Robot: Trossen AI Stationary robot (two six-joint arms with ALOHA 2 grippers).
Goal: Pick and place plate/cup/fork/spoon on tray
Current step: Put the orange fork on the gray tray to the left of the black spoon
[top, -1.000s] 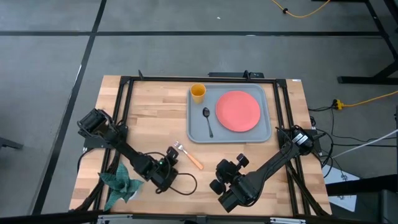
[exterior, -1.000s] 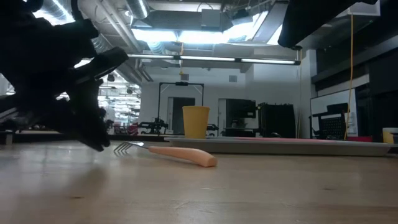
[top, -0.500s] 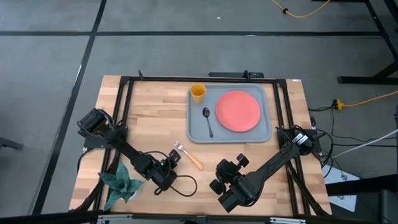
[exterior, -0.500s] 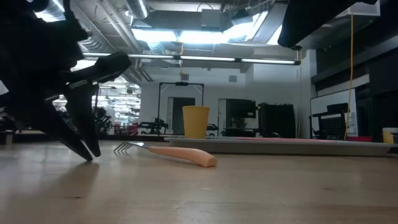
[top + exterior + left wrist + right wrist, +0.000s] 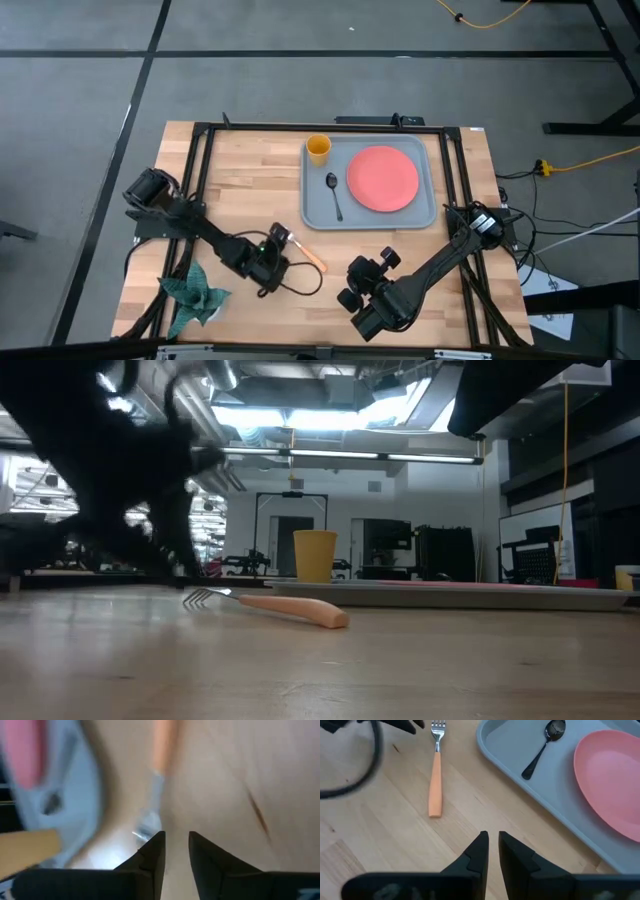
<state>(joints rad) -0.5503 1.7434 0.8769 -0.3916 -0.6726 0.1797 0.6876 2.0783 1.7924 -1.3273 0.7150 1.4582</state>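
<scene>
The orange-handled fork (image 5: pixel 303 252) lies flat on the wooden table near the tray's near left corner; it also shows in the low view (image 5: pixel 268 604) and the right wrist view (image 5: pixel 435 775). The grey-blue tray (image 5: pixel 318 210) holds the coral-pink plate (image 5: pixel 382 179), the dark spoon (image 5: pixel 334 195) and, at its far left corner, the yellow cup (image 5: pixel 318 150). My left gripper (image 5: pixel 175 840) hovers just beside the fork's tines (image 5: pixel 148 826), its fingers a narrow gap apart, touching nothing that I can see. My right gripper (image 5: pixel 491 840) waits slightly open and empty near the table's near edge (image 5: pixel 362 272).
A green cloth (image 5: pixel 195 290) lies at the table's near left corner. A black cable (image 5: pixel 302 290) on my left arm loops above the table. A black metal frame (image 5: pixel 200 160) runs along the table's edges.
My left gripper has gone toward the far right, up to the fork's tines. The fork has stayed where it was.
</scene>
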